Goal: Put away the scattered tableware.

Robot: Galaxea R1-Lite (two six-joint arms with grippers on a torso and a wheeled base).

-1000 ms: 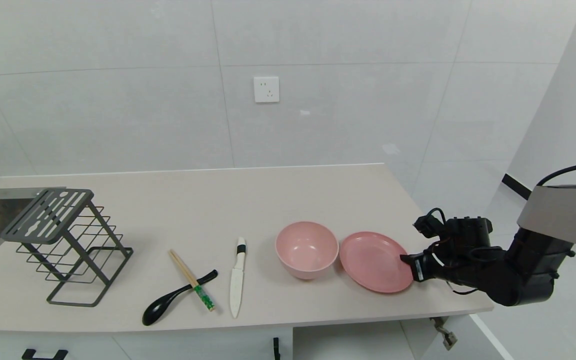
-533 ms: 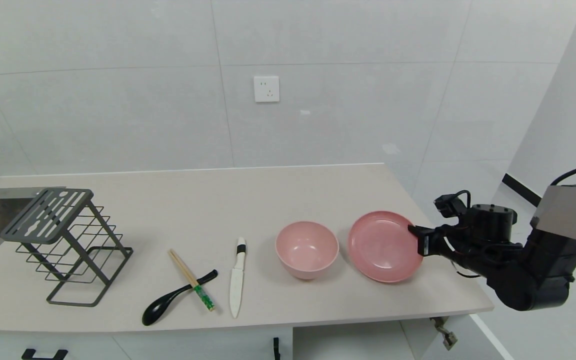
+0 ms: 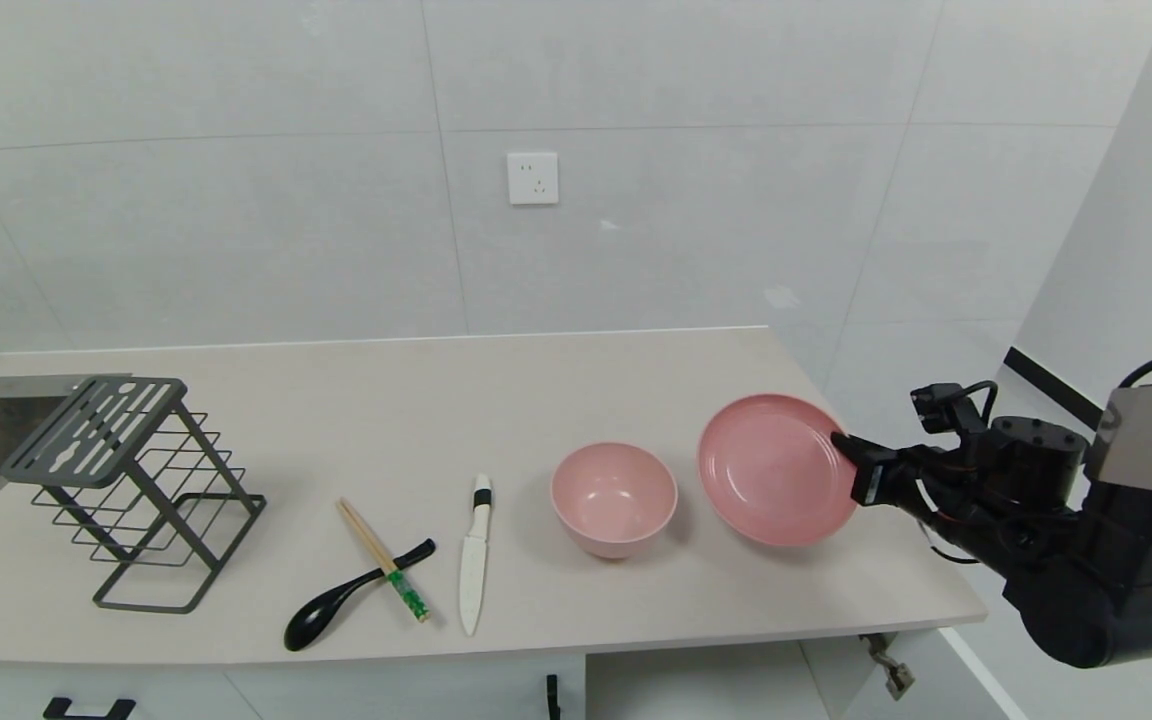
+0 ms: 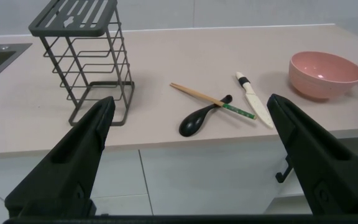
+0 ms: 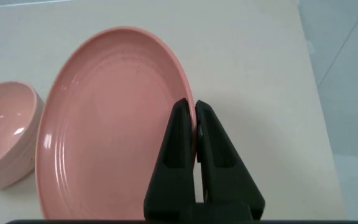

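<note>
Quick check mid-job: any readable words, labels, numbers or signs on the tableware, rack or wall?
None can be read.
The plate, bowl, knife, spoon and rack bear no print.
The chopsticks have green patterned ends, too small to read.
The wall socket shows only slots.

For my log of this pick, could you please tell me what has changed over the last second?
The right gripper, shut on the rim of the pink plate, has raised it from flat on the counter and tilted it up. The bowl, knife, chopsticks, spoon and rack stayed put.
</note>
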